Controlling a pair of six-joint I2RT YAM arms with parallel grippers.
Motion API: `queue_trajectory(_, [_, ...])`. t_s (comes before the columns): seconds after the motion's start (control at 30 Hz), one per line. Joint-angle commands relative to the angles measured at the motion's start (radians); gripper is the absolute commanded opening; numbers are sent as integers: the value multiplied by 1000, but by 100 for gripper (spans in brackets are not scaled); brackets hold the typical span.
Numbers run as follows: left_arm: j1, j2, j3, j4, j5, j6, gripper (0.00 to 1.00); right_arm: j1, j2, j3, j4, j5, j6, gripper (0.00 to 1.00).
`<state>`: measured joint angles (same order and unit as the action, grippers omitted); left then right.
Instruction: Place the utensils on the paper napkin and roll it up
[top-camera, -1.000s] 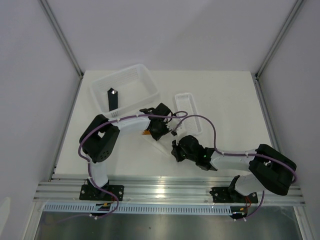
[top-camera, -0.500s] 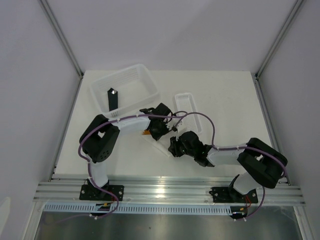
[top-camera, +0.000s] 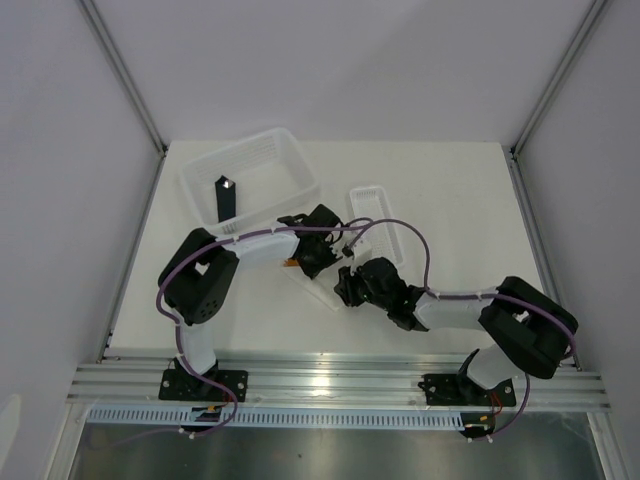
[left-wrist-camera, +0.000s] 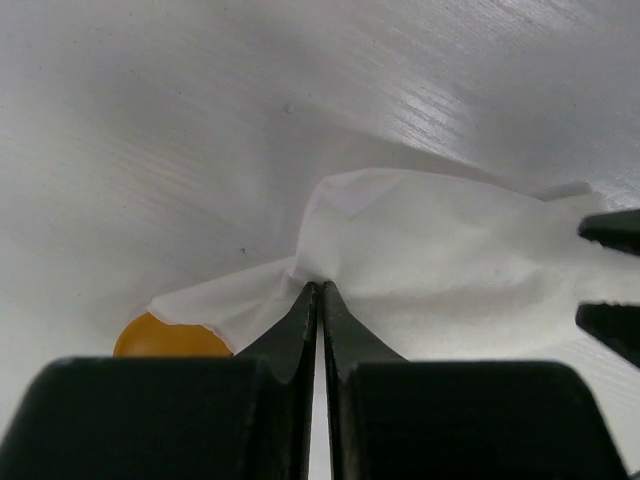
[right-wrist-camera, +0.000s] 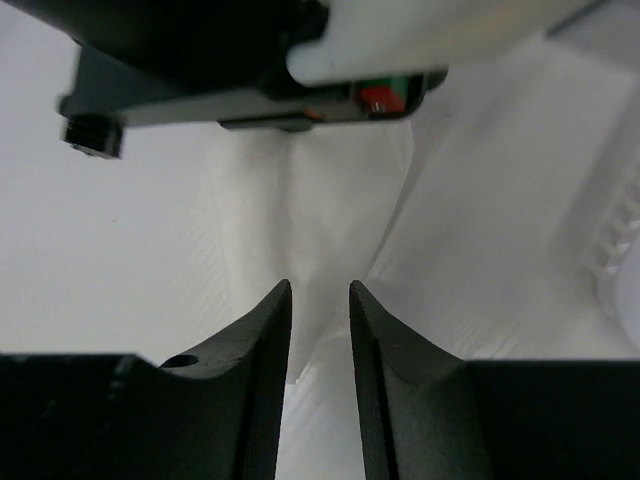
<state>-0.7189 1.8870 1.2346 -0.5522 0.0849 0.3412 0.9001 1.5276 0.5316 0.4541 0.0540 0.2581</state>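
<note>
paper napkin (left-wrist-camera: 450, 265) pinched by left gripper (left-wrist-camera: 318, 292), jaws pressed together, prob so wrap's held over spoon (left-wrist-camera: 168, 339); right gripper (right-wrist-camera: 320, 292) spread slightly, napkin end straddled, not gripped.

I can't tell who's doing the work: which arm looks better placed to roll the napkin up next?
Probably the left. The left gripper is shut on a fold of the paper napkin, beside an orange utensil peeking out. The right gripper stands open over the napkin, holding nothing.
</note>
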Motion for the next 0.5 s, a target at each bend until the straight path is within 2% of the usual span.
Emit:
queue_trajectory(0.0, [-5, 37, -27, -12, 4, 9, 4, 13, -76, 50, 24, 38, -57, 34])
queue_trajectory(0.33, [-5, 41, -21, -15, 1, 7, 4, -4, 140, 48, 218, -83, -71, 37])
queue_trajectory(0.47, [-5, 40, -23, -15, 3, 5, 4, -13, 201, 97, 149, -60, -40, 38])
